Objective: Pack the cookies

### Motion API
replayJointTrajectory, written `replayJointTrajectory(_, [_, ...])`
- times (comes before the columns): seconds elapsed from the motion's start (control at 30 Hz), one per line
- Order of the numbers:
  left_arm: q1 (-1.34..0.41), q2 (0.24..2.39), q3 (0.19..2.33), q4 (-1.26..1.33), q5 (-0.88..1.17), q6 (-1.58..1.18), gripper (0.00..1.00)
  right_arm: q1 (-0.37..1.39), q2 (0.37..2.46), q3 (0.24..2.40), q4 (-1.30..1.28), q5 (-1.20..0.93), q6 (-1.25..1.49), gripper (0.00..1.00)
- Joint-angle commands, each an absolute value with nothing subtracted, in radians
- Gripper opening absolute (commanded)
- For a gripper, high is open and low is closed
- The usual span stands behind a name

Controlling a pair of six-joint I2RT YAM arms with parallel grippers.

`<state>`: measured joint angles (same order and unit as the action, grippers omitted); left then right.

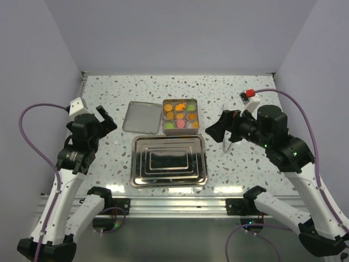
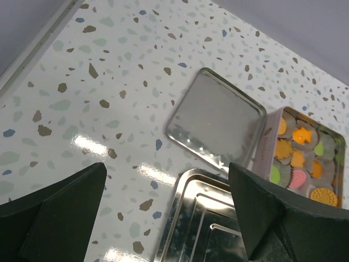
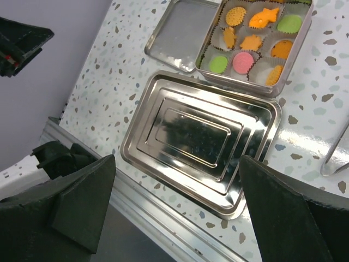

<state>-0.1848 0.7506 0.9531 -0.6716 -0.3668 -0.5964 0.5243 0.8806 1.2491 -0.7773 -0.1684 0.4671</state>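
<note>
The cookies point(image 1: 180, 115) lie in white paper cups inside a small square tin point(image 1: 180, 131) at the table's middle back: orange, green and pink rounds and orange shaped ones. The right wrist view shows the cookies point(image 3: 243, 61) in the tin point(image 3: 234, 85) at the top; the left wrist view has them point(image 2: 283, 148) at the right edge. My left gripper point(image 1: 106, 121) point(image 2: 166, 180) hangs open, left of the tin's lid. My right gripper point(image 1: 215, 128) point(image 3: 177, 174) hangs open just right of the tin, holding nothing.
The tin's lid point(image 1: 143, 117) point(image 2: 215, 120) point(image 3: 180, 33) lies flat to the left of the tin. A steel tray point(image 1: 134, 164) point(image 3: 136, 136) point(image 2: 177, 218) sits in front of both. Metal tongs point(image 1: 225, 139) point(image 3: 335, 155) lie right of the tray. Walls enclose three sides.
</note>
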Motion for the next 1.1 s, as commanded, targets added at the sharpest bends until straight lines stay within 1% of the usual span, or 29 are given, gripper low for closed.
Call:
replayJointTrajectory(0.0, [-0.189,0.726,0.85,-0.464,-0.497,-0.54,1.0,0.525,0.851,1.263,-0.813,-0.172,0.422,0.99])
replayJointTrajectory(0.1, [-0.189,0.686,0.79,-0.327,-0.502,-0.538,0.99,0.525,0.816,1.258,-0.833,-0.166,0.396,0.99])
replayJointTrajectory(0.17, [-0.189,0.692,0.787,-0.321,-0.477,-0.532,0.99,0.525,0.81,1.256,-0.842,-0.167,0.385,0.99])
replayJointTrajectory(0.3, [-0.189,0.771,0.785,-0.316,-0.443,-0.491,1.0,0.525,0.824,1.269,-0.861,-0.163,0.376,0.99])
replayJointTrajectory(0.47, [-0.187,0.902,0.778,-0.247,-0.33,-0.427,1.0,0.526,0.859,1.281,-0.906,-0.155,0.367,0.99])
replayJointTrajectory(0.67, [-0.129,1.207,0.871,-0.143,-0.134,-0.37,1.0,0.525,0.877,1.288,-0.94,-0.14,0.388,0.99])
replayJointTrajectory(0.7, [-0.112,1.295,0.921,-0.141,-0.108,-0.356,1.0,0.525,0.884,1.29,-0.946,-0.132,0.391,0.99])
replayJointTrajectory(0.77, [-0.101,1.385,1.016,-0.159,-0.1,-0.341,0.98,0.525,0.894,1.304,-0.971,-0.117,0.397,0.99])
replayJointTrajectory(0.8, [-0.091,1.47,1.046,-0.181,-0.11,-0.33,0.97,0.525,0.9,1.308,-0.977,-0.104,0.4,0.99])
replayJointTrajectory(0.9, [-0.074,1.602,1.133,-0.187,-0.107,-0.313,0.95,0.526,0.914,1.313,-0.989,-0.078,0.419,0.99])
replayJointTrajectory(0.97, [-0.068,1.682,1.181,-0.187,-0.106,-0.307,0.94,0.525,0.928,1.318,-0.989,-0.065,0.425,0.99])
replayJointTrajectory(1.07, [-0.064,1.755,1.241,-0.198,-0.098,-0.291,0.9,0.525,0.946,1.327,-0.997,-0.048,0.439,0.99])
